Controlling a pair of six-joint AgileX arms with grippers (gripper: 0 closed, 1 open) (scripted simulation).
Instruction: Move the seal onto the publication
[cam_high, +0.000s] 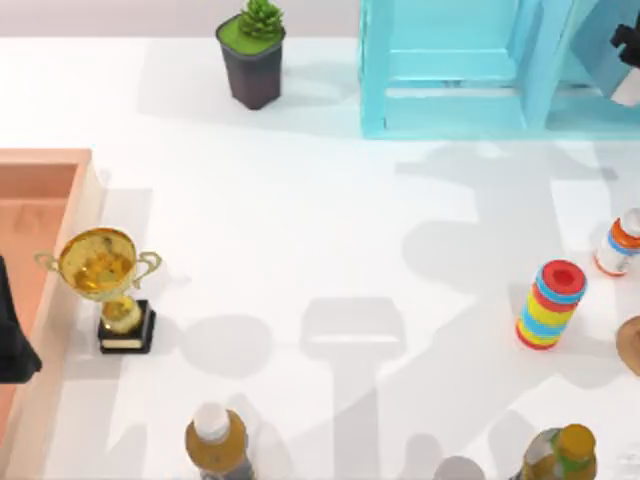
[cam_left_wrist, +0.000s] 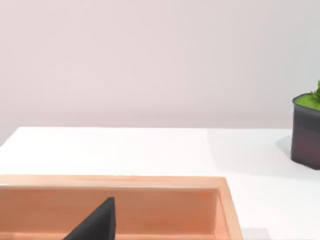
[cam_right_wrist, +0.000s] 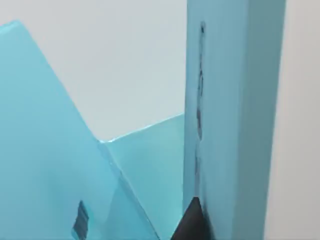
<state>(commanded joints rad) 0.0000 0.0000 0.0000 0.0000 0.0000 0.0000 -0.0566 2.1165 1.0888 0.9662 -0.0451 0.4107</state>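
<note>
Top cam looks straight down on the tabletop (cam_high: 300, 250); left wrist cam skims low over the wooden tray (cam_left_wrist: 150, 182) toward the potted plant (cam_left_wrist: 306, 127), both in the top view too; right wrist cam sits tight against the blue shelf (cam_right_wrist: 230, 100).

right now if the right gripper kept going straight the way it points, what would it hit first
Most likely the light-blue shelf unit: the right wrist view looks straight at its upright post and slanted panel, with a dark fingertip right beside the post. In the top view the right gripper sits at that shelf's right end. Depth is unclear.

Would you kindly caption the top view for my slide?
Cluttered white table: trophy, potted plant, blue shelf, ring stack, bottles along the near edge.
</note>
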